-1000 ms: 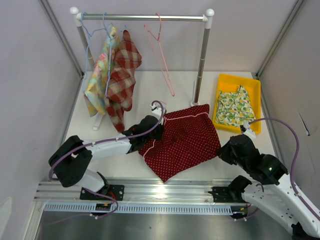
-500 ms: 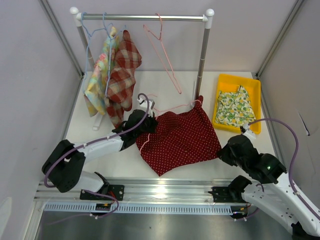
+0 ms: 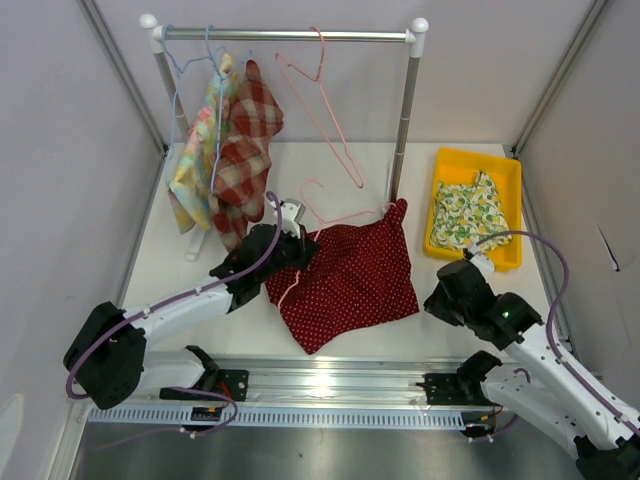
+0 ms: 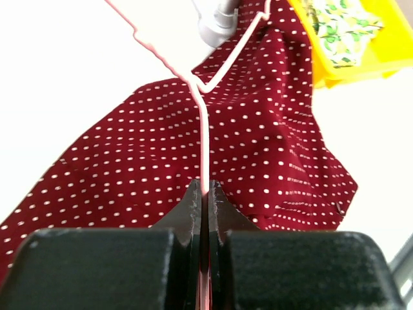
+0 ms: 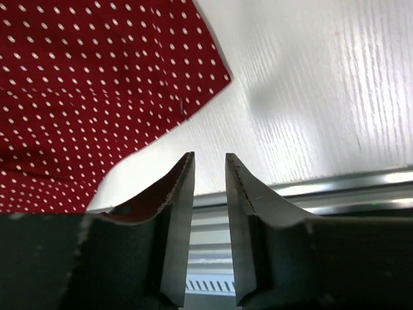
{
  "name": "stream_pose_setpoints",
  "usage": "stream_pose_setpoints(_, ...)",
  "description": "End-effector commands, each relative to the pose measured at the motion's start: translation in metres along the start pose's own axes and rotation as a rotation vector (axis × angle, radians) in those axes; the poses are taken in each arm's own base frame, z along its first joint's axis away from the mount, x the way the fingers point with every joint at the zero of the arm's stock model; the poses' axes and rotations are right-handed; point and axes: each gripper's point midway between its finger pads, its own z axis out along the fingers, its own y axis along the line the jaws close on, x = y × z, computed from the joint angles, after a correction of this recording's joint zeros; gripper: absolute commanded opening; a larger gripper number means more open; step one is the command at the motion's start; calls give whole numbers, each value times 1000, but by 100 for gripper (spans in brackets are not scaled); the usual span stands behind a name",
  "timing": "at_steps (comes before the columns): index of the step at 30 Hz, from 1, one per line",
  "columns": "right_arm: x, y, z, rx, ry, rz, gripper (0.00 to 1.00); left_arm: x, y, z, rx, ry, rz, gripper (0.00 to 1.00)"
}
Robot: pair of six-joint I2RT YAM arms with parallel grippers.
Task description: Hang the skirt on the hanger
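The red polka-dot skirt lies mostly on the white table, with its far right corner raised on an arm of a pink wire hanger. My left gripper is shut on that hanger's wire at the skirt's left edge. In the left wrist view the wire runs straight out of my shut left gripper over the skirt. My right gripper is to the right of the skirt, open by a narrow gap and empty. The right wrist view shows that gripper and the skirt's hem.
A clothes rack at the back holds a second pink hanger, a plaid garment and a pastel one. Its right post stands just behind the skirt. A yellow tray holds a floral garment. A metal rail runs along the near edge.
My left gripper has moved left and back with the hanger, pulling the skirt left and lifting its far corner. My right arm has moved down a little.
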Motion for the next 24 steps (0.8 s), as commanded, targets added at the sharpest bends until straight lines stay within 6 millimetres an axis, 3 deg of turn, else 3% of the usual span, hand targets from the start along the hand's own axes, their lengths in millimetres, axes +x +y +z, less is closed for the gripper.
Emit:
stream_pose_setpoints(1, -15, 40, 0, -153, -35, -31, 36, -13, -18, -1, 82, -45, 25, 0)
stream_pose_setpoints(3, -1, 68, 0, -243, -18, -124, 43, -11, -22, 0, 99, -33, 27, 0)
stream_pose_setpoints(5, 0, 99, -3, -310, -94, -193, 53, -10, -24, 3, 101, -23, 28, 0)
stream_pose_setpoints(6, 26, 119, -14, -380, -86, -299, 55, -9, -24, 4, 99, -17, 28, 0)
stream_pose_setpoints(10, 67, 175, -21, -417, -174, -523, 64, -4, -24, 8, 102, 19, 36, 0)
stream_pose_setpoints(13, 96, 201, -24, -434, -230, -648, 66, -4, -26, 11, 103, 36, 39, 0)
stream_pose_setpoints(18, 155, 241, -13, -478, -212, -786, 67, 2, -22, 13, 88, 62, 44, 0)
stream_pose_setpoints(24, 194, 256, -6, -451, -198, -857, 66, 9, -19, 15, 75, 87, 42, 0)
